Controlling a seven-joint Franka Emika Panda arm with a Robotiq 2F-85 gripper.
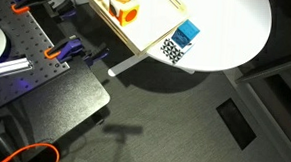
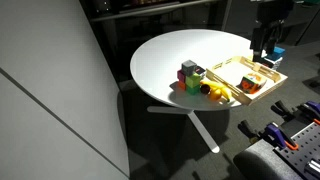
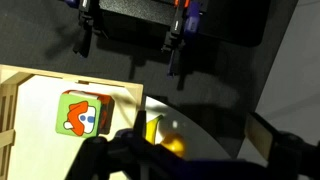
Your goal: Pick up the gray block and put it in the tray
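Observation:
The gray block [image 1: 172, 50], with a dotted face, sits near the edge of the round white table next to a green block [image 1: 187, 33]. In an exterior view it stands in a small cluster of blocks [image 2: 188, 69]. The pale wooden tray [image 2: 232, 68] lies on the table and holds an orange and white cube [image 2: 252, 84]. The tray also shows in the wrist view [image 3: 30, 100]. My gripper [image 2: 264, 45] hangs above the table's edge beside the tray, well away from the gray block. In the wrist view its fingers [image 3: 200, 132] are wide apart and empty. The gray block is out of the wrist view.
A banana [image 3: 152, 128] and an orange fruit [image 3: 176, 146] lie on the table beside the tray. Green and red blocks [image 2: 196, 78] stand by the gray one. A black bench with clamps [image 1: 47, 56] stands next to the table.

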